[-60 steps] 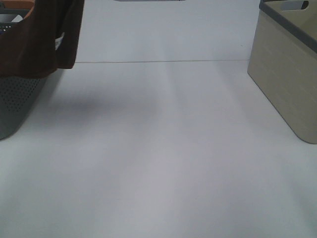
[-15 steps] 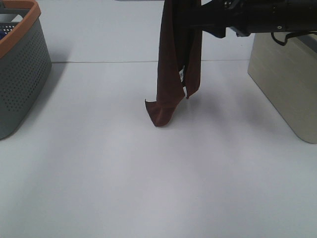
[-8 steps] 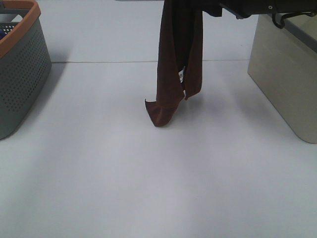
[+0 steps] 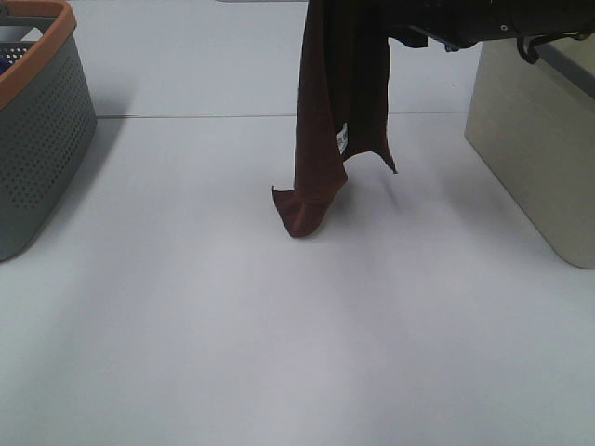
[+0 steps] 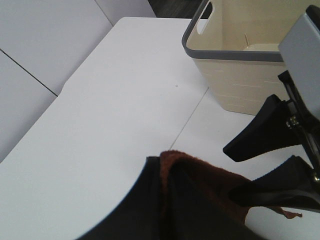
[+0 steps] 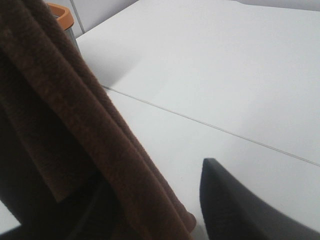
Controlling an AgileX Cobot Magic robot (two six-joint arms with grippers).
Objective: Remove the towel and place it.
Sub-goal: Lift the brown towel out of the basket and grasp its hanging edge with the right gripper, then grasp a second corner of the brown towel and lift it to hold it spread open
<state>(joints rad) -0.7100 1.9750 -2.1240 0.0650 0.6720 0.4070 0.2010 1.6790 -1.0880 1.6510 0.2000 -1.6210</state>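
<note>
Towel (image 4: 335, 111) hangs, seemingly pinched in left gripper (image 5: 162, 172).

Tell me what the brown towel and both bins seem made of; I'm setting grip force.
The towel: soft terry-like cloth, matte, with a fuzzy looped nap. The grey basket: probably moulded plastic, judging by its perforated wall and orange rim. The beige bin: likely plastic too, matte, faintly ridged walls, grey rim, cut-out handle.

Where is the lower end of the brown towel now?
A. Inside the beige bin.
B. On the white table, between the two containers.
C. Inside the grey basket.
B: the towel hangs down and its folded tip meets the table between the grey basket and the beige bin.
</note>
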